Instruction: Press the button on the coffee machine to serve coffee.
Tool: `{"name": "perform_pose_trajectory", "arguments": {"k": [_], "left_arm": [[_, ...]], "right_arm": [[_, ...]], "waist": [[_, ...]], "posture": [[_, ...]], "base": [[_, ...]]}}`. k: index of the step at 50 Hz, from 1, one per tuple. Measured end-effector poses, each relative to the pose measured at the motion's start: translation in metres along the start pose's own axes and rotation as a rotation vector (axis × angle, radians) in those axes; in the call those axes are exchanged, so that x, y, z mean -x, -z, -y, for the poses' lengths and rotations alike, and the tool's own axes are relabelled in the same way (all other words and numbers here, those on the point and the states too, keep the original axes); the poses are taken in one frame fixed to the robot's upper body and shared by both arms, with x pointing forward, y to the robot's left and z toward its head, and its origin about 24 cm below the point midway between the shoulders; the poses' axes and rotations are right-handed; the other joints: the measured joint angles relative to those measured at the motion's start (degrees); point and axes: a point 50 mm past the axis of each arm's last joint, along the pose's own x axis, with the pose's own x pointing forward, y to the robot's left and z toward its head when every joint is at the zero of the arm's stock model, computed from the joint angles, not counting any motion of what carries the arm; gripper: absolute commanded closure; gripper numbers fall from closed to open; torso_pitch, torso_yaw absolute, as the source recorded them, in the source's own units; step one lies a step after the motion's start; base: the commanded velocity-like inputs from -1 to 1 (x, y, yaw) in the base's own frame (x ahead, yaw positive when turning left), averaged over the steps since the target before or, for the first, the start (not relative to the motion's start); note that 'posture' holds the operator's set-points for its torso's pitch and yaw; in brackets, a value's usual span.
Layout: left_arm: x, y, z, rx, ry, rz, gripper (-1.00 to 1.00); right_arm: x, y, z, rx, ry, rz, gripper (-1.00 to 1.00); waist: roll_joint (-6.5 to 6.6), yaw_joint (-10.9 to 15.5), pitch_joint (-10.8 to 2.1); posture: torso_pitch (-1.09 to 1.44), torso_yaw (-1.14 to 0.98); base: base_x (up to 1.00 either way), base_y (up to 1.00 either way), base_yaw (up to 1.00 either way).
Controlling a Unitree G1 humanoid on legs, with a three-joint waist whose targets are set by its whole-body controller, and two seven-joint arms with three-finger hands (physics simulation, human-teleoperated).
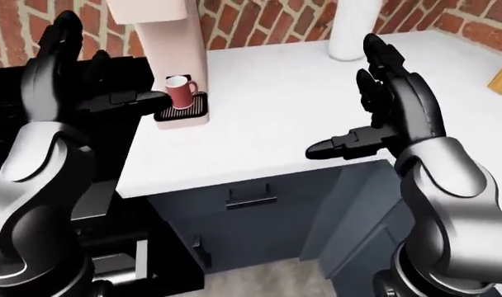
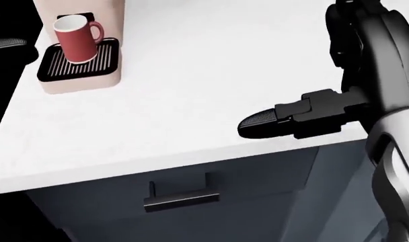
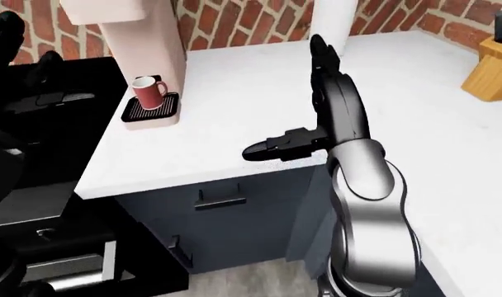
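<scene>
Mug (image 1: 182,91) on drip tray (image 1: 183,109) of coffee machine (image 1: 170,37), at tabletop's (image 1: 292,99) ten o'clock. Stove (image 1: 36,105) at nine. Knife block (image 3: 492,71) at two. Drawer handle (image 1: 251,199) beneath, at six.

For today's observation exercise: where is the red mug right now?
In the left-eye view, the red mug stands upright at upper left on the coffee machine's black drip tray, at the white counter's left end, beside the black stove.
</scene>
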Motion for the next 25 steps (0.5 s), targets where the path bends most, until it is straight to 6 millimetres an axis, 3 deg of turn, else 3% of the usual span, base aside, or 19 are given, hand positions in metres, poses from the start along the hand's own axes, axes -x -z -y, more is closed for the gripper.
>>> {"name": "perform_pose_trajectory", "arguments": {"k": [2, 7, 11, 14, 18, 20, 23, 24, 25], "left_arm": [[0.001, -0.003, 0.001, 0.005, 0.004, 0.019, -1.00], [0.000, 0.007, 0.002, 0.004, 0.013, -0.034, -1.00], [0.002, 0.005, 0.003, 0.003, 0.014, -0.025, -1.00], [0.000, 0.007, 0.007, 0.008, 0.033, -0.040, -1.00], [0.001, 0.007, 0.000, 0.003, 0.009, -0.038, -1.00], [0.001, 0.004, -0.005, 0.003, -0.023, -0.024, -1.00], [0.002, -0.002, -0.004, 0.002, -0.024, 0.006, -1.00], [0.003, -0.005, -0.004, -0.001, -0.020, 0.023, -1.00], [0.004, -0.008, -0.004, -0.002, -0.020, 0.040, -1.00]], "right_arm": [[0.001, -0.002, 0.001, 0.004, 0.007, 0.014, -1.00], [-0.001, 0.005, 0.002, 0.003, 0.014, -0.030, -1.00], [-0.002, 0.008, 0.001, 0.011, 0.013, -0.049, -1.00], [0.000, 0.008, 0.004, 0.006, 0.034, -0.038, -1.00], [0.000, 0.005, 0.000, 0.001, 0.013, -0.019, -1.00], [-0.001, 0.005, -0.004, 0.001, -0.016, -0.020, -1.00], [-0.001, 0.005, -0.004, -0.003, -0.018, -0.023, -1.00], [-0.002, 0.004, -0.003, 0.000, -0.017, -0.017, -1.00], [-0.002, 0.004, -0.004, 0.012, -0.020, -0.015, -1.00]], "waist": [[-1.74, 0.19, -0.51], [0.54, -0.20, -1.05], [0.80, -0.42, -1.50], [1.77, -0.35, -2.91], [3.77, 0.71, -2.52], [4.60, 1.18, -3.22], [2.54, 0.64, -3.74], [0.57, -0.93, -3.06], [-2.21, -1.88, -2.12]], "posture": [[0.00, 0.00], [0.00, 0.00], [0.00, 0.00], [0.00, 0.00], [0.00, 0.00], [0.00, 0.00], [0.00, 0.00], [0.00, 0.00], [0.00, 0.00]], "base": [[0.00, 0.00, 0.00], [0.00, 0.00, 0.00], [0.00, 0.04, 0.00], [-0.36, 0.00, 0.93], [-0.41, 0.00, 1.00], [-0.40, 0.00, 1.00], [-0.40, 0.29, 0.67], [-0.12, 0.27, 0.00], [0.00, 0.00, 0.00]]}}
